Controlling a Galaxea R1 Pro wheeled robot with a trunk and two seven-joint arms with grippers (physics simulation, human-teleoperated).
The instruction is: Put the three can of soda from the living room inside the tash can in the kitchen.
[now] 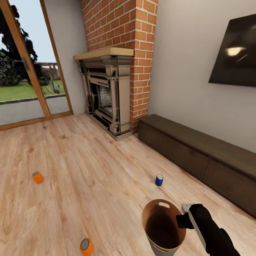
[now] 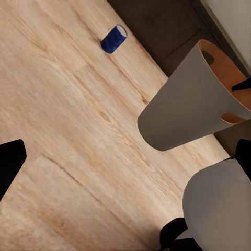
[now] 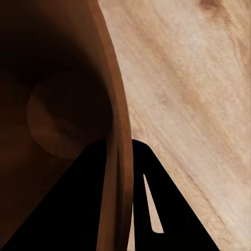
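Evidently the right tool [image 1: 184, 217] is clamped on the rim of the tash can [image 1: 164, 227], one finger inside and one outside, carrying it upright and open so cans can drop in. The blue can [image 1: 159, 180] and two orange cans [image 1: 37, 177] lie apart on the plank floor [image 1: 89, 167]. I cannot tell the left tool's state.

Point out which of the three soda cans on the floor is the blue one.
The blue can stands on the wood floor nearest the long dark cabinet, just beyond the bin. The other two are orange, farther from the cabinet.
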